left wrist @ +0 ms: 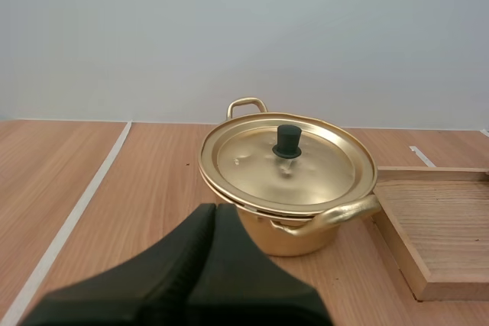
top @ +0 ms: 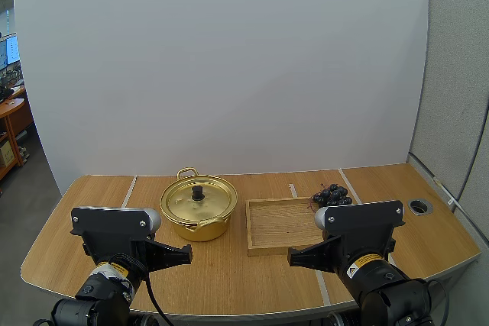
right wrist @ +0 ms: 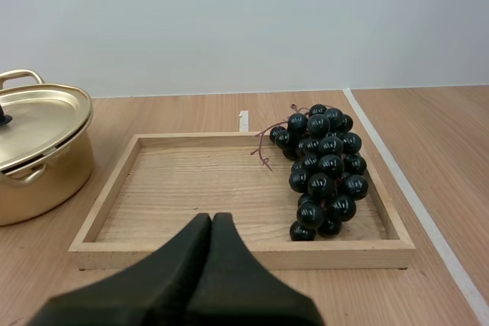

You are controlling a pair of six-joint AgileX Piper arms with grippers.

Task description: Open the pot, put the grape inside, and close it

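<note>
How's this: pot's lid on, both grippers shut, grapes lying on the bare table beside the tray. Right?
Not the grapes: the right wrist view shows them inside the wooden tray. The lid is on the pot; left gripper and right gripper are shut.

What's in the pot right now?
Cannot see inside: the lid sits closed on the pot, black knob up. The grapes lie in the wooden tray, so not in the pot.
</note>
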